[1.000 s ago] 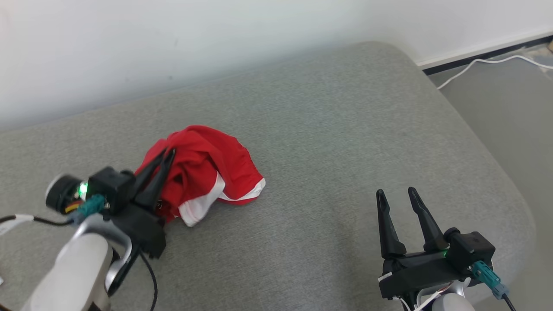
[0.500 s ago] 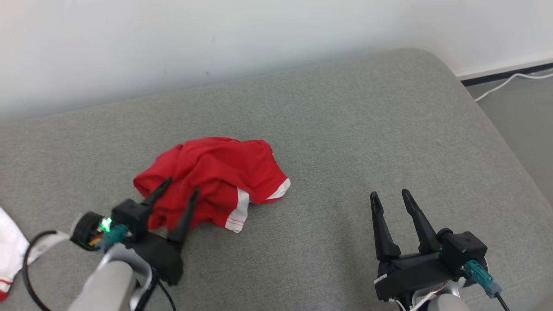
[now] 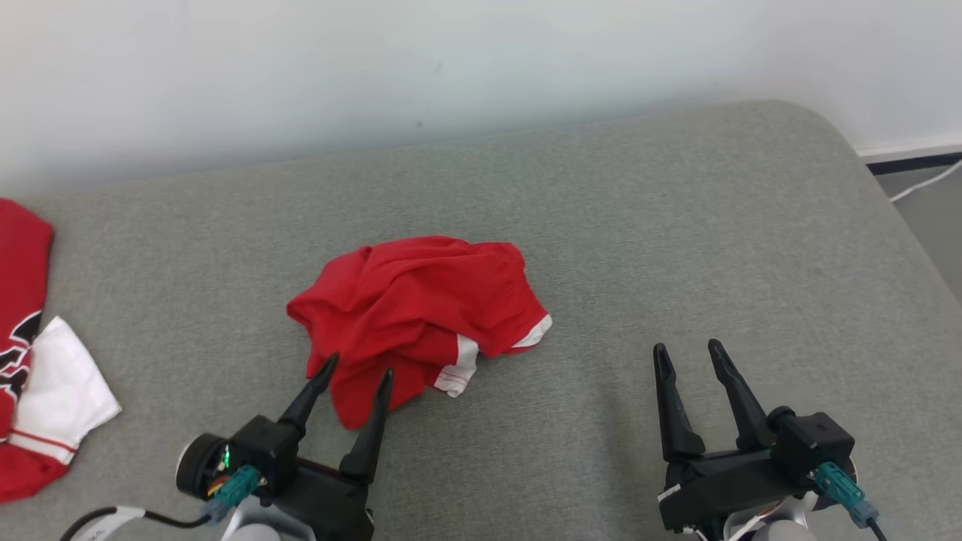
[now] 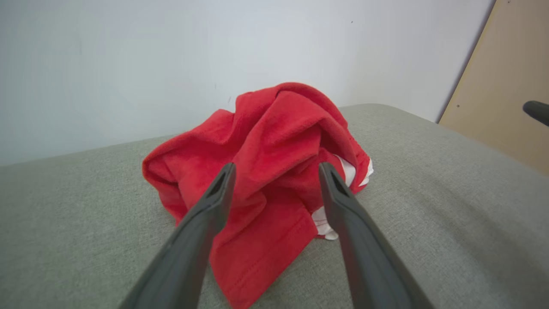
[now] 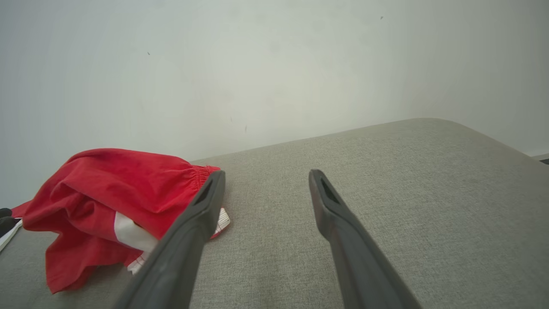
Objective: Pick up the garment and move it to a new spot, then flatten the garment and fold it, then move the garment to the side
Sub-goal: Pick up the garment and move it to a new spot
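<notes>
A pale wall (image 3: 451, 60) runs behind a broad grey fabric cushion (image 3: 676, 248) with a rounded far right corner. Beyond that corner are a strip of floor, a dark skirting (image 3: 909, 161) and a white cable (image 3: 924, 184).

The garment (image 3: 421, 308), red with white trim, lies crumpled in a heap a little left of the cushion's middle, well short of the wall. The heap is wider than it is deep, so its long axis runs roughly left to right across the cushion. A white-edged hem corner points to the right. A flat red flap reaches toward the robot on the near left side. In the right wrist view a gathered, elastic-looking edge shows on the side facing the wall.

A second red and white garment (image 3: 30, 391) lies flat at the cushion's left edge, well apart from the heap and partly cut off by the frame.

The left tool (image 3: 359, 368) is released, its fingers spread wide and gripping nothing. They point at the heap, with the near flap lying between their tips. Whether the tips touch the cloth cannot be told.

The right tool (image 3: 687, 348) is also released and empty, its fingers moderately apart. It hangs above bare cushion well to the right of the garment, pointing toward the wall.
</notes>
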### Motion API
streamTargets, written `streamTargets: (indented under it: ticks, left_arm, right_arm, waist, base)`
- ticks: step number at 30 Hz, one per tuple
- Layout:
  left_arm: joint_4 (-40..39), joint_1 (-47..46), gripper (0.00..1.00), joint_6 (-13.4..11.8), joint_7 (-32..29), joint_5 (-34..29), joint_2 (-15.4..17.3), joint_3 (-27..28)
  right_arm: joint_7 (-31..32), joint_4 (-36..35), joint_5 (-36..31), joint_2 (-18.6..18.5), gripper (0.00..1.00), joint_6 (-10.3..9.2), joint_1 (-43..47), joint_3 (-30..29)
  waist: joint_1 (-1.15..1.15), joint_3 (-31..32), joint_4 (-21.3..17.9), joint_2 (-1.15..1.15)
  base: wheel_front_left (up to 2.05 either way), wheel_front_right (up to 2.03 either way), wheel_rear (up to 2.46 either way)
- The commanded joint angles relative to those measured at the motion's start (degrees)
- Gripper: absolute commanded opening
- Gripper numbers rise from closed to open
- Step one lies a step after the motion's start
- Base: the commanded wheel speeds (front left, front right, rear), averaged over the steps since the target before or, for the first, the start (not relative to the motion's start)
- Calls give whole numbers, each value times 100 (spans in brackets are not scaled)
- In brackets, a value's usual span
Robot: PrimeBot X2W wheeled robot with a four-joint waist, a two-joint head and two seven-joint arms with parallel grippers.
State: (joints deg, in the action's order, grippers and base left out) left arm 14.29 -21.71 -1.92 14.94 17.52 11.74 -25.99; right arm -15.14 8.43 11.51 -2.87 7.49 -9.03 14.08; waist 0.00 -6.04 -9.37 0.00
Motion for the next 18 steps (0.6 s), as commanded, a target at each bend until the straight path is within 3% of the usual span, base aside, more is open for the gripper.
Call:
streamTargets:
  ticks: [1,6,18]
  left_arm:
    - [-14,107,100,-9,28,-35,4,37]
    - [108,357,100,-25,28,-54,-78,211]
    - [816,315,100,254,29,-89,-246,474]
  right_arm:
    - [-12,-3,-66,-3,100,0,15,0]
    - [-12,22,-40,-3,100,0,-53,32]
    - [-12,71,-48,-3,100,0,-186,85]
  waist:
    - [0,-23,98,0]
    - [0,-50,181,0]
    - [0,-206,10,0]
  base:
    - [0,0,0]
    - [0,0,0]
    - [0,0,0]
